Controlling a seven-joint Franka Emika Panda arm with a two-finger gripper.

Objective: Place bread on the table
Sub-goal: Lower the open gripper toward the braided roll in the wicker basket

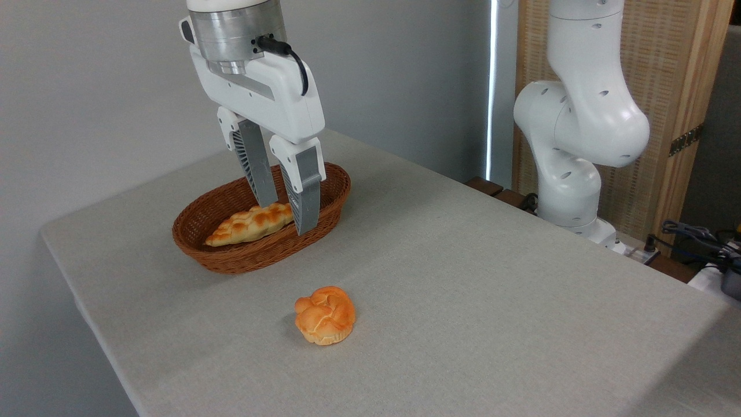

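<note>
We saw the braided bread loaf (pixel 250 224) lying lengthwise inside the oval wicker basket (pixel 231 258), its left pointed end resting near the basket's left wall and its surface golden with browned patches. Its right end was partly hidden: the gripper (pixel 285 217) had its two grey ribbed fingers (pixel 307 194) hanging well above the basket, across our view of that end. The fingers stood apart with a gap about as wide as the loaf, and their pads were open above the bread, not pressing on it. The front finger covered the loaf's right tip, so we could not make out its shape there. The basket held only this loaf as far as we could see, though the fingers and the near wall screened part of its floor.

The basket sat toward the back left of the grey fabric-topped table (pixel 463 278). In front of it, well apart on the bare table, lay a round orange knotted bun (pixel 325 315). The top of the gripper's mount was cut off by the upper edge. At the right, the white arm base (pixel 573 145) rose beside the table, its top also cut off.
</note>
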